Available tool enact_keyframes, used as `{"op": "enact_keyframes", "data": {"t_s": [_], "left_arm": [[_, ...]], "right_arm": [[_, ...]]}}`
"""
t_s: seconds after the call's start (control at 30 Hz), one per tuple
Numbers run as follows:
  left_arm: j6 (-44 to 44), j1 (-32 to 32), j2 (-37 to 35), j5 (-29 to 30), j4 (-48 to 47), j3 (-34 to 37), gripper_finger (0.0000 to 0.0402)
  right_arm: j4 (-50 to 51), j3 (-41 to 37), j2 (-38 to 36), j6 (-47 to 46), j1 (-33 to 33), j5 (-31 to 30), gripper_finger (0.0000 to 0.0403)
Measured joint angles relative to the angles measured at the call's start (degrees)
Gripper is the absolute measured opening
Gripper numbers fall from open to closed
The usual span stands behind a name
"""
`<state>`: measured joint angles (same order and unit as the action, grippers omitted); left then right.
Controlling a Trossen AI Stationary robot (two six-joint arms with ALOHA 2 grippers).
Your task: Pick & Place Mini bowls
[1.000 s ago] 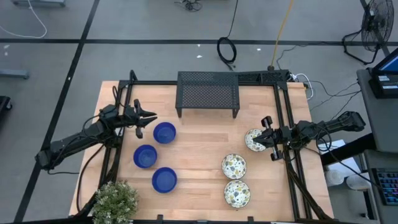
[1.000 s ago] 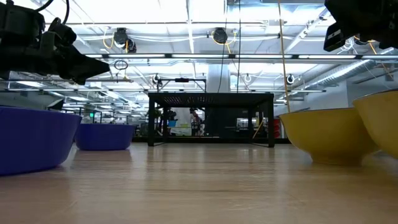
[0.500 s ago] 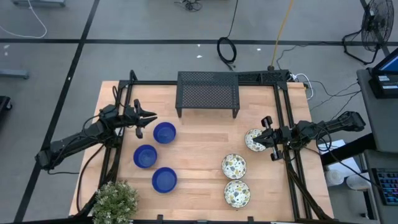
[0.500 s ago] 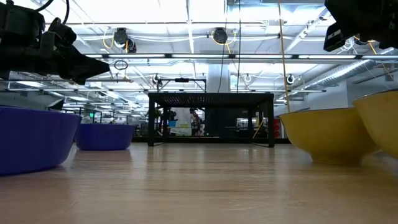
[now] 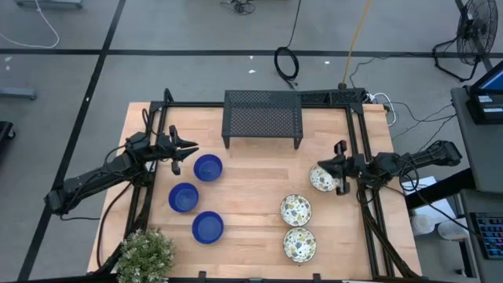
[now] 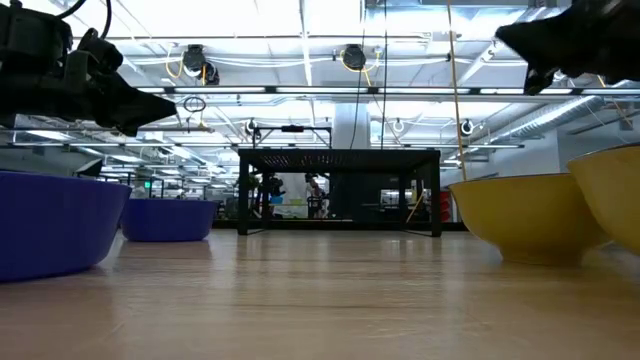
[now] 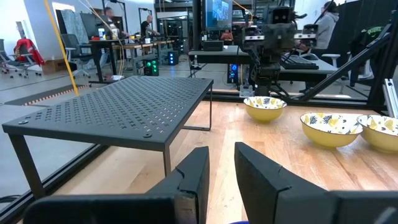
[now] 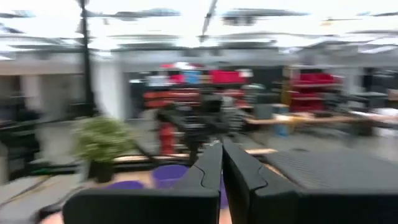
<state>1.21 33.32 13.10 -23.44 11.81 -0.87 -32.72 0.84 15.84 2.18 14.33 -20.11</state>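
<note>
Mini bowls, six, all standing on the wooden bench (image 5: 251, 196), none held.

Blue set, three, on the left half: far blue bowl (image 5: 207, 167), middle blue bowl (image 5: 182, 197) a little to its left and nearer, near blue bowl (image 5: 207, 227). They sit close together in a loose bent line, apart from one another.

Floral set, three, white inside with coloured speckle and yellow outside, on the right half: far floral bowl (image 5: 320, 177), middle floral bowl (image 5: 295, 210), near floral bowl (image 5: 299, 243). The middle and near ones stand just beside each other; the far one sits further right, by the frame rail.

Left gripper (image 5: 189, 148): hangs above the bench just to the far left of the far blue bowl, pointing right. Its jaws stand a little apart with nothing between them, as the left wrist view shows.

Right gripper (image 5: 318, 166): hangs above the far floral bowl, pointing left, clear of its rim. Its jaws are pressed together and hold nothing.

Black perforated metal rack (image 5: 263, 118): stands on thin legs at the far middle of the bench, nothing on it.

Potted plant (image 5: 146, 253): at the near left corner of the bench.

Black frame rails (image 5: 357, 126): run along the bench's far, left and right sides.
</note>
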Motion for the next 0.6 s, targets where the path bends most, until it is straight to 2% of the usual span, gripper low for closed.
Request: {"op": "enact_keyframes", "data": {"t_s": [0.13,0.6], "left_arm": [[0.0,0.0,0.0,0.0,0.0,0.0,0.0081],[0.0,0.0,0.0,0.0,0.0,0.0,0.0081]], "right_arm": [[0.0,0.0,0.0,0.0,0.0,-5.3,0.0],[0.0,0.0,0.0,0.0,0.0,-5.3,0.0]]}}
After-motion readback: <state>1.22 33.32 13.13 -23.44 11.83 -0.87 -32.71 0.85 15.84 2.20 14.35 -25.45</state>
